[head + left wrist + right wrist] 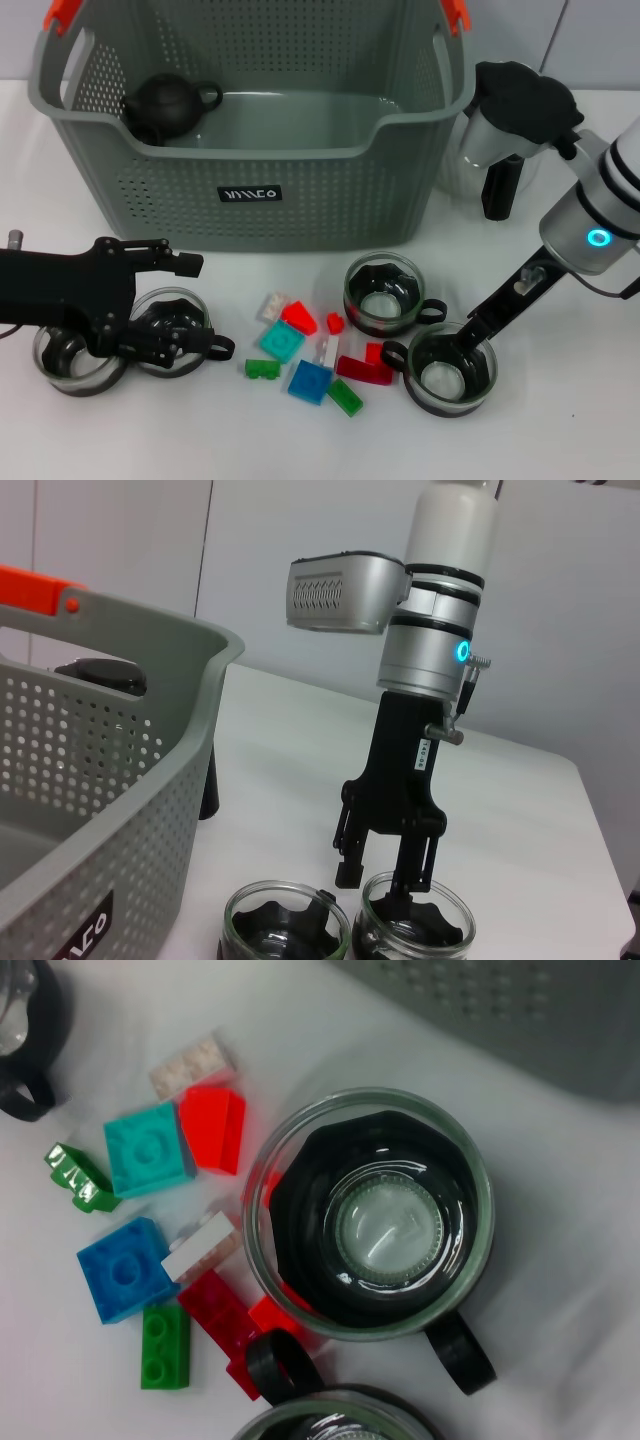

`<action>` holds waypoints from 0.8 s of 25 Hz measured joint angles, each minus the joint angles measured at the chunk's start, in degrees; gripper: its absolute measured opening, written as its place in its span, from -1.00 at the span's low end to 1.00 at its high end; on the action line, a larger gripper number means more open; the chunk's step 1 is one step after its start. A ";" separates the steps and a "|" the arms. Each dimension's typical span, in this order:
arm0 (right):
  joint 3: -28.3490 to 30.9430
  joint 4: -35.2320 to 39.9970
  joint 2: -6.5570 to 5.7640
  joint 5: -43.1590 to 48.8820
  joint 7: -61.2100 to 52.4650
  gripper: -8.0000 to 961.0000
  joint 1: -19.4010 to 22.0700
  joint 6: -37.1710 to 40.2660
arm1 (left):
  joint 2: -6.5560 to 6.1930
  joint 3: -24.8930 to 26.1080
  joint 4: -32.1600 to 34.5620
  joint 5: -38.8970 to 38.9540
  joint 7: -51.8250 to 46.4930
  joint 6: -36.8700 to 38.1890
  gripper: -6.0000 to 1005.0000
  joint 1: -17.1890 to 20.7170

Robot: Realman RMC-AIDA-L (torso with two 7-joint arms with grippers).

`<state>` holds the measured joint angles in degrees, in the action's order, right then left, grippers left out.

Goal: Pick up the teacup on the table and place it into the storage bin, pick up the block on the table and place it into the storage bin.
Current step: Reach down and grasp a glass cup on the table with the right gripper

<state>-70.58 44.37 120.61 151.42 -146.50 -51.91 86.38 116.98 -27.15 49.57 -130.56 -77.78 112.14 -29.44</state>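
The right gripper [470,335] straddles the rim of the nearest teacup [450,368], one finger [412,865] inside, one outside, widely parted around the glass wall. The left gripper [195,305] has its fingers spread wide above another teacup [172,330]. Loose blocks [310,380] lie on the surface between them. The storage bin [250,190] stands beyond.
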 joint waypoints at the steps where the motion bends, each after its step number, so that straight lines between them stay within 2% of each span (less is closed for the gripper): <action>1: -0.30 -0.26 0.05 -0.13 -0.04 0.54 -0.17 -0.24 | 0.00 0.00 0.00 0.00 0.00 0.00 0.86 0.00; 5: -1.57 -1.68 0.07 -1.38 -0.11 0.51 -0.77 -0.99 | 0.00 0.16 0.00 0.00 0.00 0.00 0.86 0.06; 11: -6.47 -1.88 0.11 -2.84 -2.02 0.46 -1.00 -1.87 | -0.07 0.69 0.00 -0.01 0.07 -0.01 0.86 0.08; 16: -7.21 -1.42 0.06 -3.21 -2.80 0.34 -0.81 -2.02 | -0.09 0.76 0.00 -0.04 0.09 0.00 0.86 0.16; 19: -7.32 -1.40 0.06 -3.21 -2.83 -0.07 -0.60 -2.08 | -0.09 1.08 0.01 -0.05 0.24 0.00 0.86 0.21; 20: -7.33 -1.40 0.06 -3.21 -2.87 -0.08 -0.55 -2.18 | -0.09 1.16 0.00 -0.05 0.33 0.00 0.86 0.27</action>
<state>-77.91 42.97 120.67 148.21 -149.37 -52.46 84.20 116.89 -26.00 49.57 -130.61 -77.45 112.14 -29.17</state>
